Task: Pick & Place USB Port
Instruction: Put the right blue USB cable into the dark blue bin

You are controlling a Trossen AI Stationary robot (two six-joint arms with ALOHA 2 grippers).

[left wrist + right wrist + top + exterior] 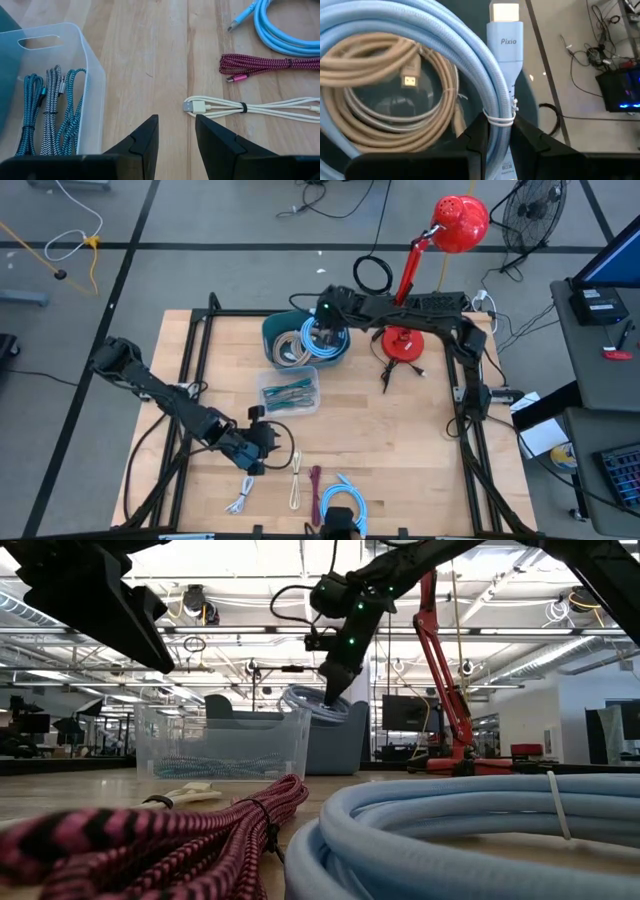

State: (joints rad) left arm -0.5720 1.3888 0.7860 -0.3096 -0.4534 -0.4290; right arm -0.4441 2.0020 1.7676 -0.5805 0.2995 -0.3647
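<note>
My left gripper (268,442) hovers open over the bare wood between the clear bin (290,390) and a row of coiled cables. In the left wrist view its fingers (176,136) point toward a white USB cable (240,107), just short of its plug (195,106). A magenta cable (265,65) and a light blue one (285,25) lie beyond. My right gripper (322,335) is over the teal bin (275,330), shut on a light blue cable coil (445,45). A beige coil (375,85) lies in that bin. My right gripper pinches the light blue coil between its two fingers at the tied bundle (499,112) just behind the "Pixio" plug (506,45). It comes from above, pointing down into the teal bin. The coil (305,700) shows at rim height; whether it rests on the beige coil, I cannot tell.
The clear bin holds several teal and black-and-white braided cables (50,110). A second white cable (240,498) lies near the table's near edge. A red desk lamp (405,340) stands right of the teal bin. Bare wood lies between the clear bin and the row of cables.
</note>
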